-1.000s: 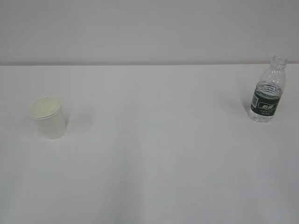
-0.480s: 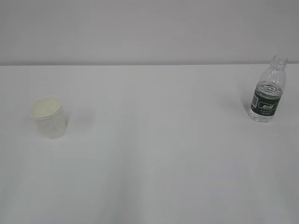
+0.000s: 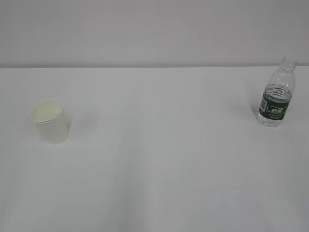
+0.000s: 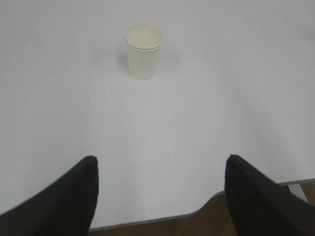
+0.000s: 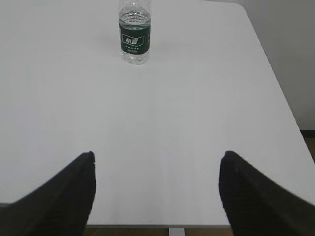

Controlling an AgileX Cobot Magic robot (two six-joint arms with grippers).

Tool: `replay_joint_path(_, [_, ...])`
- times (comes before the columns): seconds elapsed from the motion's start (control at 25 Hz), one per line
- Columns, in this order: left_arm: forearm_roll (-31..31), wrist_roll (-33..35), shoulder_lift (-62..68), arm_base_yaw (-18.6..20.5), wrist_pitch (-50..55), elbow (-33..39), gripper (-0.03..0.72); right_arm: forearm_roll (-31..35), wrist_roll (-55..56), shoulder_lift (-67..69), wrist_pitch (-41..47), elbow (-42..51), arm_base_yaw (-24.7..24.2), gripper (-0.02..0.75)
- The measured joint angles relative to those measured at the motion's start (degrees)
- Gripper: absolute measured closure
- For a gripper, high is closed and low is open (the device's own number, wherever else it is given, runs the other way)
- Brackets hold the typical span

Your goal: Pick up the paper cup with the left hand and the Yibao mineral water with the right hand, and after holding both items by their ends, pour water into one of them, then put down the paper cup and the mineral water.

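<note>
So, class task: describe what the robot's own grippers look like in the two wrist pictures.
Only fingertips show. The left gripper has two matte black fingers with rounded tips; the right gripper looks the same, with black rounded fingers. No cables, plates or markings are visible, and neither arm appears in the exterior view.

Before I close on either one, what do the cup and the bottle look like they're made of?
The paper cup: looks like matte white paper, with a rolled rim and cream inside. The Yibao mineral water: thin clear plastic, judging by its see-through ribbed wall, with a glossy dark green label band. Both probably crush easily.
</note>
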Motion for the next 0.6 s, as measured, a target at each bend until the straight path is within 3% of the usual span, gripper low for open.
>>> replay_joint_path(0.6, [-0.9, 0.4, 0.0, 0.0, -4.1, -1.5, 0.123, 0.5, 0.0, 0.0, -3.4, -1.5, 0.0, 0.147])
